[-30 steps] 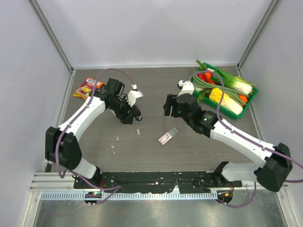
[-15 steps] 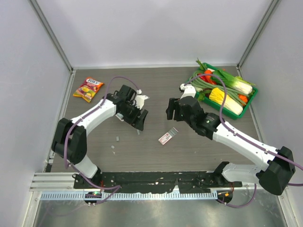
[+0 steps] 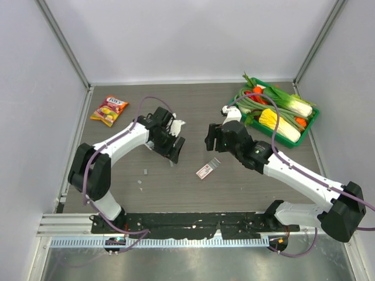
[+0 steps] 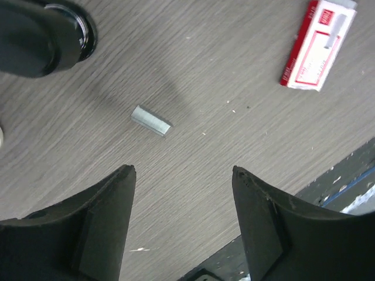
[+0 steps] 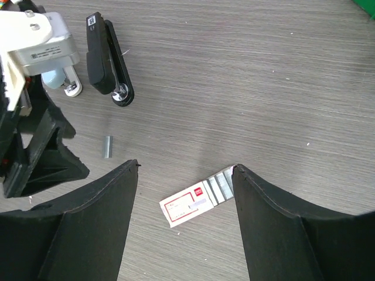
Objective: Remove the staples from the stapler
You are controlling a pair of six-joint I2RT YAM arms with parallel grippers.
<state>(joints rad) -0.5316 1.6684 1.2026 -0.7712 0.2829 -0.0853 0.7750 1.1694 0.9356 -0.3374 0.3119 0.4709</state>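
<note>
My left claw (image 4: 183, 171): wide open, nothing in it, hanging over the table (image 3: 193, 105). In the left wrist view one staple strip (image 4: 151, 120) lies flat on the wood just beyond the fingertips, toward 11 o'clock from the gap. It touches neither finger. The pink-and-white staple packet (image 4: 318, 44) is at 2 o'clock, well apart from the strip.

My right claw (image 5: 184, 166): also spread wide and empty, above the table. In the right wrist view the packet shows in the gap between the fingers. Its inner tray is slid partly out at the 2 o'clock end, with grey staples showing.

Stapler (image 5: 51, 78): in the 10 o'clock corner of the right wrist view. Its black oblong body and a shiny metal end show. It is in plain view beside the white housing (image 5: 38, 38) on my left wrist. Neither claw touches it. The staple strip is near the stapler, at its 6 o'clock.

Top view:
- Right claw is at 3 o'clock from left claw, apart.
- The packet is at 6 o'clock from right claw.
- A second grey strip (image 3: 145, 171) and a third grey strip (image 3: 140, 182) lie at 8 o'clock from left claw.
- A snack bag (image 3: 109, 109) is at its 10 o'clock.
- A green tray (image 3: 309, 127) of vegetables is at 2 o'clock from right claw.
</note>
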